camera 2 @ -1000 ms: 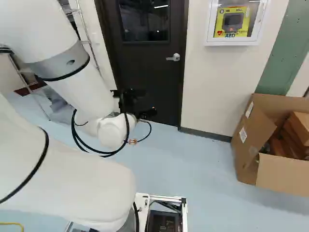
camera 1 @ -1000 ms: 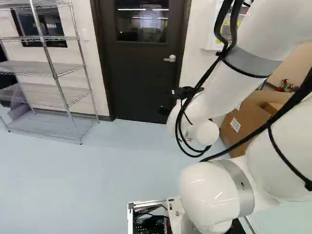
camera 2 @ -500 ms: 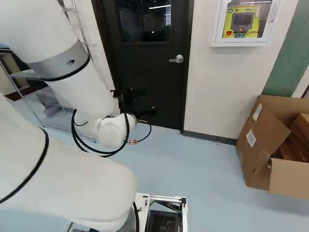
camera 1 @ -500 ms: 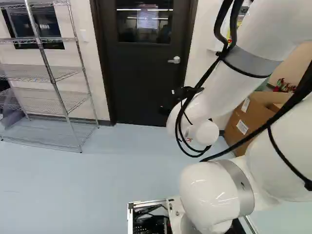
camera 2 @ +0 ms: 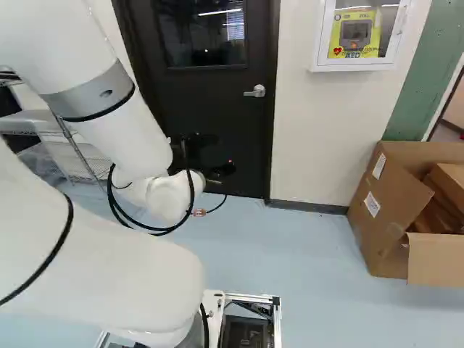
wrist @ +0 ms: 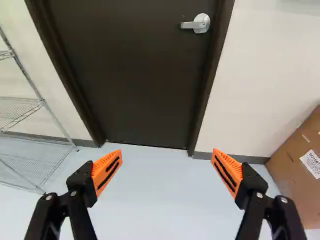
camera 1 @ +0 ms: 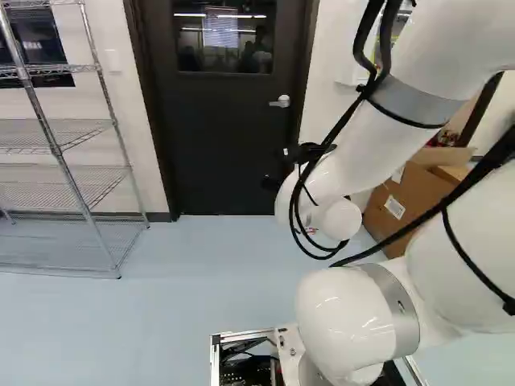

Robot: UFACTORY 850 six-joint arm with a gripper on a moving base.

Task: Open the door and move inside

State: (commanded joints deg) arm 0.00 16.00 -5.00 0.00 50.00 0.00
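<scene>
Orange pads (wrist: 106, 171) face each other across a wide gap in the wrist view, so the claw (wrist: 167, 152) is spread open with nothing between them. Behind it the white arm (camera 1: 378, 141) reaches out over pale floor (camera 1: 177, 297), with an open cardboard box (camera 2: 378, 206) on one side and a wire rack (camera 1: 56, 147) on the other. Past that floor stands the dark door (wrist: 135, 75), shut in its frame, its lever handle (wrist: 197, 24) ahead of the claw and well apart from it, near the edge on the box's side. As I judge it, only the lining-up is done – the robot faces the door, claw ready. Nearly all the task is left: closing in on the lever, taking hold, turning it, swinging the door – which way I cannot tell – and driving through the doorway to whatever lies beyond.
</scene>
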